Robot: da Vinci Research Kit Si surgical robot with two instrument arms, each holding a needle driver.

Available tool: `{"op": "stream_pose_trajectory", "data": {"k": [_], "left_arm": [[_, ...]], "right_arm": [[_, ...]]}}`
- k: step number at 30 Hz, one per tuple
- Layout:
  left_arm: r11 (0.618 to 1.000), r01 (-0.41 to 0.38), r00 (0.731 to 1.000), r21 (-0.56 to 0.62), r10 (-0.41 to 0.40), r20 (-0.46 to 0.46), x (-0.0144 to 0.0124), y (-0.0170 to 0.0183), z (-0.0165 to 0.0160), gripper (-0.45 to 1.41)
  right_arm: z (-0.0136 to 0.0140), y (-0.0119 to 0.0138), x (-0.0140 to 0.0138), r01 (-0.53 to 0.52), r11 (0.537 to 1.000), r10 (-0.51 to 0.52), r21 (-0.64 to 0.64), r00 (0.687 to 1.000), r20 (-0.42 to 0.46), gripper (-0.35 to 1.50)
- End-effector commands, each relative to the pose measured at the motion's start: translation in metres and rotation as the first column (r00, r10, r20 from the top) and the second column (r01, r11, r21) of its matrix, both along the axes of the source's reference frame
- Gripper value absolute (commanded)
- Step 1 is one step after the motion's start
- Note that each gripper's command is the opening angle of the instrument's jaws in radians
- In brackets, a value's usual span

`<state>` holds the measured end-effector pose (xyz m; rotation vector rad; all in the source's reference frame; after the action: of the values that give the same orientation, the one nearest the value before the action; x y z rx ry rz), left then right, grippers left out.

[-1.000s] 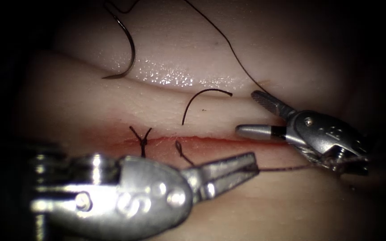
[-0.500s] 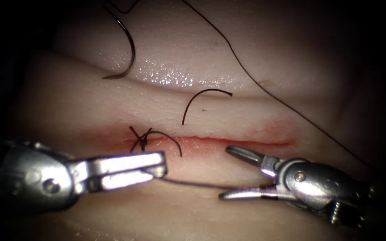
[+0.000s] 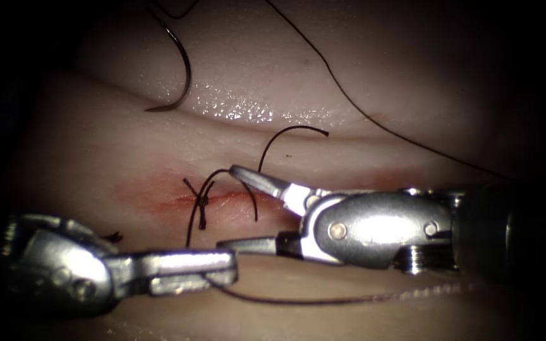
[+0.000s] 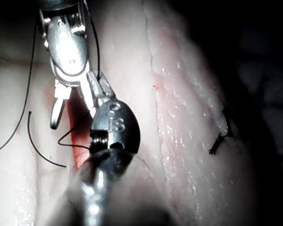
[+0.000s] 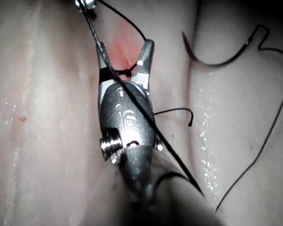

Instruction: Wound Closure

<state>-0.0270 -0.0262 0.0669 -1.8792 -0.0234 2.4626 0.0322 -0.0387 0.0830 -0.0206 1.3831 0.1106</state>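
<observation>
Endoscope view: left hand point(image 3: 222, 270) is gripping the thread point(image 3: 298, 300).
Right hand point(image 3: 238, 205) is gaping empty; needle point(image 3: 181, 60) is lying free, upper left.

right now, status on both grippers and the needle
Left gripper shut on thread. Right gripper open, holding nothing. Needle lying free on tissue.

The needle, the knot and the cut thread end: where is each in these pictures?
needle point(image 3: 186, 69): endoscope view, middle of its curve, lying free on the tissue.
knot point(image 3: 201, 203): endoscope view, the tied centre, on the cut.
thread end point(image 3: 285, 131): endoscope view, top of its loose arc.
</observation>
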Motion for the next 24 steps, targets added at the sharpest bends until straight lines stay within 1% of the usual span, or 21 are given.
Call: {"op": "stream_pose_trajectory", "data": {"k": [1,5,10,14,16,17,18,19,20,24], "left_arm": [[1.000,-0.002,1.000,0.002,0.002,0.002,-0.0006,-0.0003,0.0007,-0.45],[1.000,0.000,1.000,0.001,0.000,0.003,-0.0011,0.0000,0.0011,-0.45],[1.000,-0.001,1.000,-0.001,0.001,0.009,-0.0017,-0.0001,0.0009,-0.45],[1.000,-0.005,1.000,-0.001,0.005,0.013,-0.0016,-0.0002,0.0008,-0.45],[1.000,-0.006,1.000,-0.001,0.006,0.014,-0.0014,-0.0002,0.0008,-0.45],[1.000,-0.007,1.000,-0.001,0.007,0.015,-0.0014,-0.0002,0.0008,-0.45],[1.000,-0.007,1.000,-0.007,0.007,0.012,-0.0013,-0.0002,0.0009,-0.45],[1.000,-0.008,1.000,-0.007,0.008,0.013,-0.0013,-0.0002,0.0009,-0.45],[1.000,-0.006,1.000,-0.008,0.007,0.010,-0.0012,-0.0002,0.0009,-0.45],[1.000,0.011,1.000,0.002,-0.011,-0.012,-0.0013,-0.0001,0.0009,-0.45]], "right_arm": [[-0.0001,0.0002,0.0014,0.002,1.000,-0.002,-0.023,1.000,0.000,1.26],[-0.0008,0.0000,0.0024,0.002,0.997,-0.001,-0.074,1.000,0.008,1.26],[-0.0003,0.0000,0.0035,0.022,0.993,-0.019,-0.116,1.000,0.023,1.26],[-0.0001,0.0000,0.0038,0.034,0.990,-0.032,-0.139,0.999,0.012,1.19],[-0.0002,-0.0001,0.0038,0.042,0.990,-0.043,-0.138,0.999,-0.002,1.08],[-0.0003,-0.0002,0.0037,0.048,0.988,-0.049,-0.144,0.999,-0.008,0.86],[-0.0003,-0.0003,0.0035,0.055,0.987,-0.057,-0.150,0.998,-0.010,0.51],[-0.0004,-0.0004,0.0033,0.059,0.987,-0.062,-0.151,0.998,-0.015,0.02],[-0.0005,-0.0004,0.0030,0.072,0.984,-0.075,-0.162,0.997,-0.017,-0.35],[-0.0001,-0.0001,0.0021,0.074,0.984,-0.077,-0.160,0.997,-0.010,-0.35]]}}
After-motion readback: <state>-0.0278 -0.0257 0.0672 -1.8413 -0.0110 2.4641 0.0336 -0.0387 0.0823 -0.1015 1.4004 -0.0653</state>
